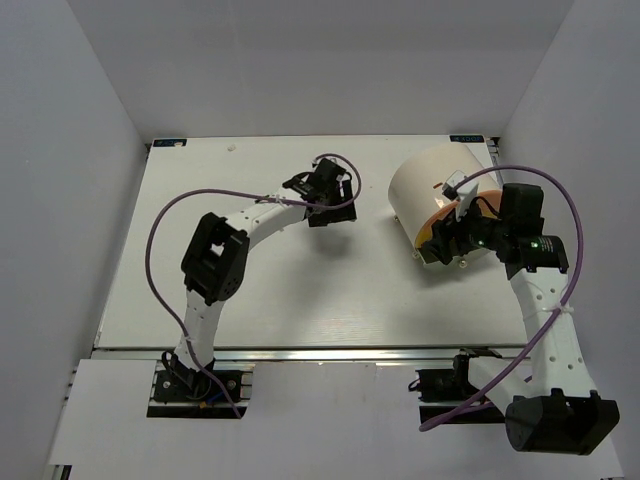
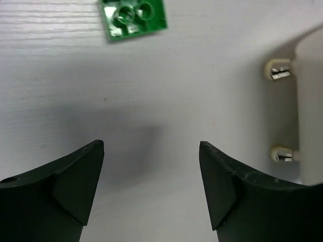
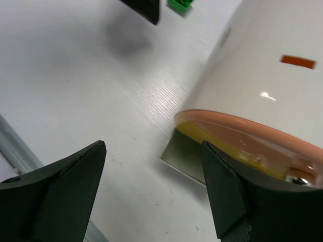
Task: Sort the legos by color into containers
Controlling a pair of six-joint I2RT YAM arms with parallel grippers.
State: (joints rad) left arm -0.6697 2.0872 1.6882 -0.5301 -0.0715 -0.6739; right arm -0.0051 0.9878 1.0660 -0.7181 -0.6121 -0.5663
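Observation:
A green lego (image 2: pixel 133 17) lies upside down on the white table, ahead of my left gripper (image 2: pixel 151 146), which is open and empty above bare table. The same lego (image 3: pixel 180 5) shows at the top edge of the right wrist view. The cream-white tub (image 1: pixel 430 180) lies on its side at the back right, its orange face (image 1: pixel 438 228) towards the near side. My right gripper (image 3: pixel 154 146) is open and empty, close beside the tub's orange rim (image 3: pixel 242 128). In the top view the left gripper (image 1: pixel 328 205) hides the lego and the right gripper (image 1: pixel 437 245) is at the tub's face. Purple and orange legos are out of view.
The tub's wall (image 2: pixel 310 101) with two small pegs (image 2: pixel 277 70) stands to the right of the left gripper. A left gripper finger (image 3: pixel 144 9) shows at the top of the right wrist view. White walls enclose the table (image 1: pixel 250 290) on three sides.

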